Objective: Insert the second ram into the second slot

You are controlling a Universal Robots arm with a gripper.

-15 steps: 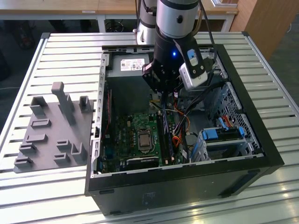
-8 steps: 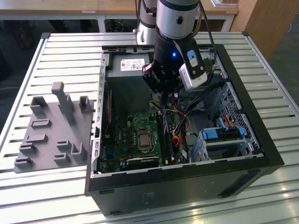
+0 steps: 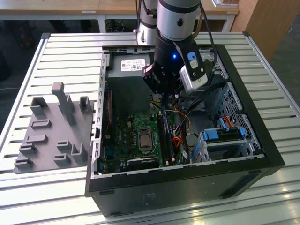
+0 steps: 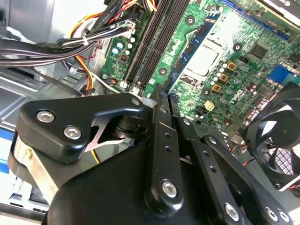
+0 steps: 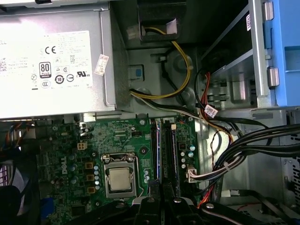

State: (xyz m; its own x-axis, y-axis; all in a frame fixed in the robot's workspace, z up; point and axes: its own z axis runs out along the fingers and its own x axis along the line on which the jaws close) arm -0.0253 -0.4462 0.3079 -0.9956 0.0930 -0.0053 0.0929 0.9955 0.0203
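Observation:
Inside the open computer case (image 3: pixel 262 140), a thin blue ram stick (image 5: pixel 158 150) (image 4: pixel 190 49) is held by its end in my gripper, above the slots. Whether it is the second ram I cannot tell. The black slots (image 5: pixel 171 150) (image 4: pixel 150 47) below it look dark, and their contents are unclear. My gripper (image 3: pixel 164 101) hangs low over the slot bank, just above one end of it. Its black fingers (image 4: pixel 159 122) are shut, and the end of the blue ram stick shows between them. The gripper (image 5: pixel 161 200) lines up with the slot rows.
The grey power supply (image 5: pixel 51 70) fills the case end beyond the slots. Black, yellow and red cables (image 5: pixel 243 150) (image 4: pixel 56 47) bunch beside the slots, away from the socket. Blue drive brackets (image 3: pixel 225 134) and a black fan (image 4: pixel 276 140) are nearby. A grey parts fixture (image 3: pixel 51 131) lies outside the case.

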